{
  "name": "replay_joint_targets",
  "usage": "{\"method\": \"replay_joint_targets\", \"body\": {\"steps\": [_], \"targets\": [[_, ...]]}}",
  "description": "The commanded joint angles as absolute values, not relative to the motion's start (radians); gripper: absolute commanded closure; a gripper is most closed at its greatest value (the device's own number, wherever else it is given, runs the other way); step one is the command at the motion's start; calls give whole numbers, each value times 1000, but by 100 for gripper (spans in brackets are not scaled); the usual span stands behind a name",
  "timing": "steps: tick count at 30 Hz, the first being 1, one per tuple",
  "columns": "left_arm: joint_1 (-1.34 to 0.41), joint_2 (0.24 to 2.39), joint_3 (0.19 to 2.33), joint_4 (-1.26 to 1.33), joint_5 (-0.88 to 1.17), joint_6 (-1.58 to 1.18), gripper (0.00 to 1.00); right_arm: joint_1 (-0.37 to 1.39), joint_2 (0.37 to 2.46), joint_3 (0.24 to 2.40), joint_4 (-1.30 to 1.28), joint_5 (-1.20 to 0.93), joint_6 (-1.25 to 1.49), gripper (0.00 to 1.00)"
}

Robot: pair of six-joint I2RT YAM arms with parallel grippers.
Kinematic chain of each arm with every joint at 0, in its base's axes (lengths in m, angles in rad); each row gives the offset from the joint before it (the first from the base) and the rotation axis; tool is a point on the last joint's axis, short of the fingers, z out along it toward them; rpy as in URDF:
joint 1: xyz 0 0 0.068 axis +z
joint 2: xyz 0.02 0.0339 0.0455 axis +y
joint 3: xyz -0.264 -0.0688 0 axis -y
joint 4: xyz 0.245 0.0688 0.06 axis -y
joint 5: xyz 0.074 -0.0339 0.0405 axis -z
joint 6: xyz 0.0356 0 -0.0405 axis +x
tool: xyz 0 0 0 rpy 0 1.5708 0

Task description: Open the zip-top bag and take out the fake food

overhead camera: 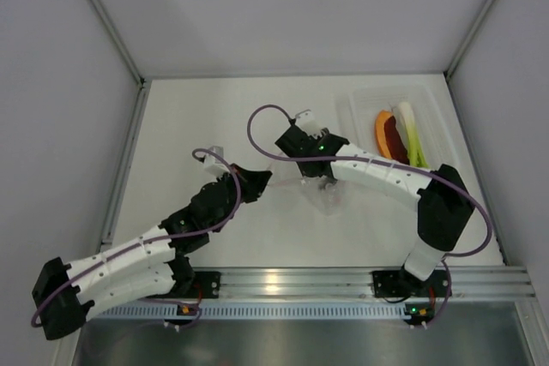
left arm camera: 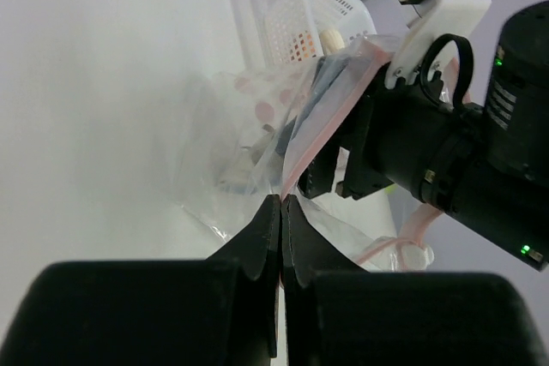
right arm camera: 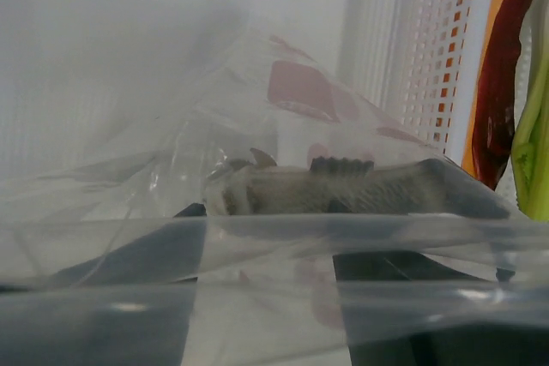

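**Top external view: both arms meet at the bag**

Both arms reach to the middle of the white table (overhead camera: 189, 126). The clear bag (overhead camera: 328, 195) sits there, all crinkled. The left gripper (overhead camera: 260, 180) comes at it from the left. The right gripper (left arm camera: 340, 182) comes at it from the right.

From the left wrist, the left gripper's two fingers are pressed tight together. They pinch the edge of the bag, right at its pink strip (left arm camera: 330, 109). The strip runs up to the right gripper, which touches the bag on the other side. That gripper's fingers are part open.

From the right wrist, clear plastic fills most of the view. A grey fish (right arm camera: 343, 188) lies inside the bag.

A tray (overhead camera: 429, 109) sits at the far right of the table. An orange and dark red slice (overhead camera: 388, 135) and a white and green leek (overhead camera: 413, 136) lie side by side in it, out of the bag.
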State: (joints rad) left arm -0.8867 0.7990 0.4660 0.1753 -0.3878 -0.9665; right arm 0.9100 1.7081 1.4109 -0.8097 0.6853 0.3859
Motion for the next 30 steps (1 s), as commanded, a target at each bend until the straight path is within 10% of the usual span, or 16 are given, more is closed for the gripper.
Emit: {"method": "replay_joint_targets", "body": {"steps": [1, 21, 26, 30], "targets": [[-997, 833, 503, 166, -566, -950, 100, 824, 1634, 1346, -768, 802, 466, 40], [-1146, 902, 528, 173, -712, -951, 100, 655, 1718, 1193, -468, 704, 492, 32], [-1146, 844, 509, 175, -729, -934, 100, 647, 1715, 1170, -428, 736, 482, 47], [-1146, 851, 514, 173, -733, -920, 100, 649, 1703, 1166, -407, 713, 459, 76]]}}
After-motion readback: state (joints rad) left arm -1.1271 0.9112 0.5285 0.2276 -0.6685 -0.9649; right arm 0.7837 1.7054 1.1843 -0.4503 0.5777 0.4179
